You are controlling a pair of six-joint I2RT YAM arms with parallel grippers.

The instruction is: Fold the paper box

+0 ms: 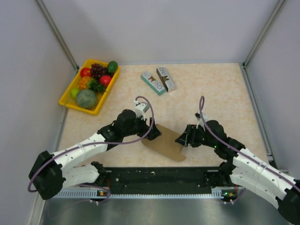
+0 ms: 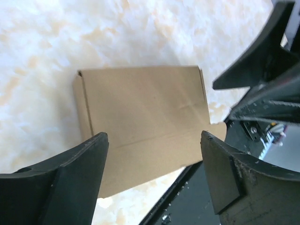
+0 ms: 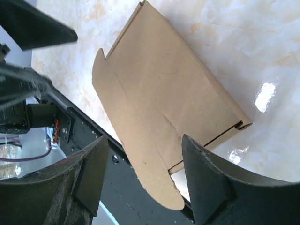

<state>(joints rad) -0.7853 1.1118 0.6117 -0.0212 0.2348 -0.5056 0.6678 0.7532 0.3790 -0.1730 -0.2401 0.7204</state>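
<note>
Yellow fruit tray (image 1: pixel 77 108) lies left of teal box (image 1: pixel 153 83) and brown-white box (image 1: pixel 166 78).

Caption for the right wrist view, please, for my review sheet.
Right gripper, fingers spread, poised over the brown paper box lying on the marbled table.

The paper box (image 2: pixel 145 112) is matt, smooth brown cardboard; the table (image 2: pixel 47 47) beneath looks glossy, marbled and smooth.

Both arms bend inward, low over the table. The left gripper (image 1: pixel 153 132) is at the left end of the paper box (image 1: pixel 167 145), the right gripper (image 1: pixel 184 139) at its right end. Both have their jaws spread wide.
</note>
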